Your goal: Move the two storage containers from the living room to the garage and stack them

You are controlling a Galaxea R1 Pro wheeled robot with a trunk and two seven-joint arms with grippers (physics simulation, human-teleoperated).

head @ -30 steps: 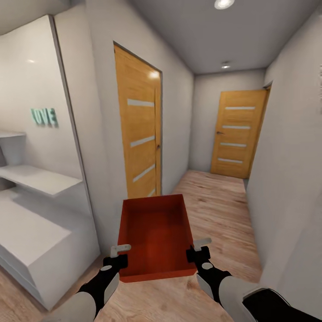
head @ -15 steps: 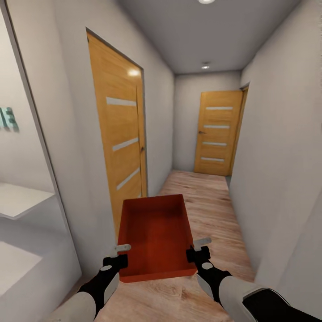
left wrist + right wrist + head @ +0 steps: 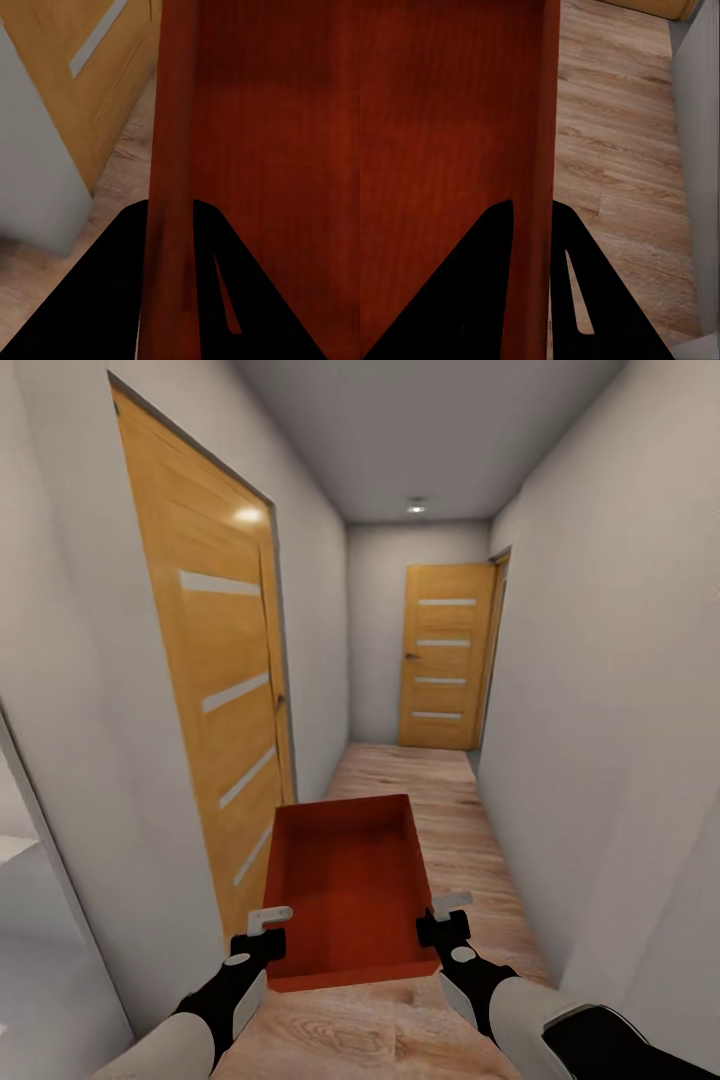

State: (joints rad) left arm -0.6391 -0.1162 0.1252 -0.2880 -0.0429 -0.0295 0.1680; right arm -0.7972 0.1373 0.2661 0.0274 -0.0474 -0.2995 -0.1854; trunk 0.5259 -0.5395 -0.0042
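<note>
One red-orange open-top storage container (image 3: 345, 890) hangs in front of me above a light wood-plank hallway floor. My left gripper (image 3: 268, 928) is shut on its left wall and my right gripper (image 3: 440, 920) is shut on its right wall, both near the end closest to me. In the left wrist view the black fingers (image 3: 112, 300) straddle the container's red wall (image 3: 172, 187). The right wrist view shows the same grip, black fingers (image 3: 484, 292) on either side of the wall (image 3: 536, 150). The container looks empty inside.
I am in a narrow corridor with grey walls. A wooden door (image 3: 215, 690) with glass slits stands close on the left, and another such door (image 3: 445, 655) closes the far end. The plank floor (image 3: 440, 810) runs straight ahead. A white unit's edge (image 3: 40, 920) shows at the lower left.
The camera has turned and advanced into the corridor: the white shelving and wall letters have slid out at the left, and the doors have shifted left. The container and both grips are unchanged.
</note>
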